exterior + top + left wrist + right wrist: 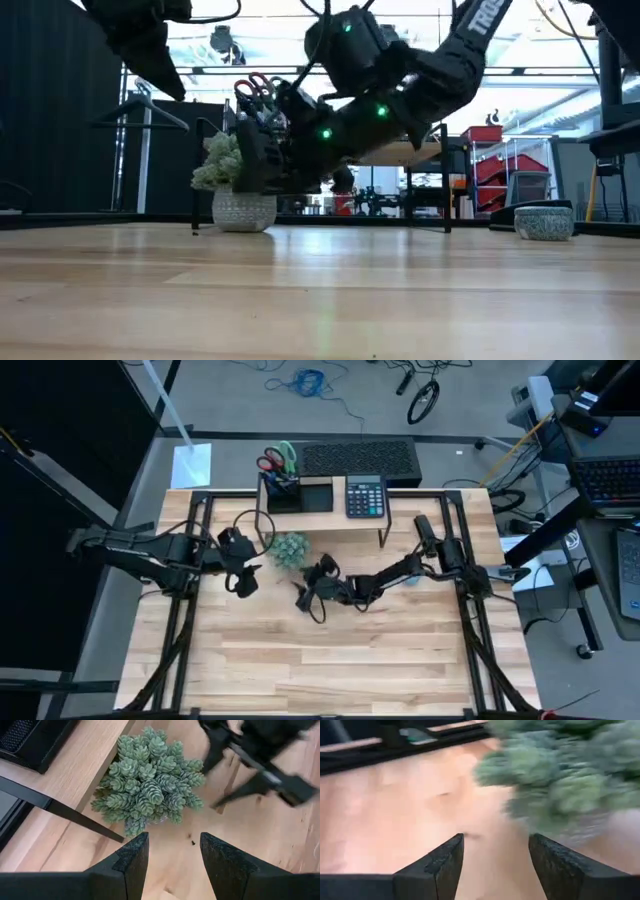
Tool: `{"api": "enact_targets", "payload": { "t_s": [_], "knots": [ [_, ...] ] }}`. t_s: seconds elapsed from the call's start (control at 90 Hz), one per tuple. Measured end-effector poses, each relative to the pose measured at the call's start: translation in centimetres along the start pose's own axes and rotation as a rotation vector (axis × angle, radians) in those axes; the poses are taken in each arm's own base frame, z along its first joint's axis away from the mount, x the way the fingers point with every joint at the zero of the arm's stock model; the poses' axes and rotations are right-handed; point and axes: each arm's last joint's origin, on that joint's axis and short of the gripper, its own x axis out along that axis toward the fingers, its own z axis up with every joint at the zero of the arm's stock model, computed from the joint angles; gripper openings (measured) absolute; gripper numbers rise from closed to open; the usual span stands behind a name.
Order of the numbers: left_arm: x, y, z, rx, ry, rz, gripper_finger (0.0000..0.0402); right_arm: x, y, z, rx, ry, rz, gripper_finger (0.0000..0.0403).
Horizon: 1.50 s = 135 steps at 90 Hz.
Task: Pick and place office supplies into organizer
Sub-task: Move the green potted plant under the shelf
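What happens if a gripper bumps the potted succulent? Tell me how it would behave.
The potted succulent would probably slide rather than roll: the low view shows a squat, flat-based pot. Its wide foliage overhangs the pot, so a high push might tip it. The leaves look stiff, likely artificial and light.

The only readable lettering is a partial white "TROS" on the dark upper link of the right robot arm (478, 22) in the low view, cut off at the frame's top.
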Motion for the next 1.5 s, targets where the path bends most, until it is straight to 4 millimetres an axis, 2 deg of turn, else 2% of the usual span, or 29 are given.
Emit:
{"api": "enact_targets", "payload": {
  "t_s": [0.078, 0.233, 0.511, 1.5],
  "knots": [
    [0.0, 0.0, 0.0, 0.000, 0.000, 0.000, 0.0167, 0.1, 0.5, -0.8, 0.022, -0.014, 0.023, 0.0208],
    [0.0, 0.0, 0.0, -0.001, -0.002, -0.001, 0.0167, 1.9, 0.3, -2.1, 0.080, -0.069, 0.021, 0.0208],
    [0.0, 0.0, 0.0, -0.001, -0.002, -0.001, 0.0167, 4.7, 0.2, -0.6, 0.011, -0.122, -0.001, 0.0208],
    [0.0, 0.0, 0.0, -0.002, -0.002, -0.001, 0.0167, 6.8, -4.3, 0.0, -0.019, -0.076, -0.111, 0.0208]
  ]
}}
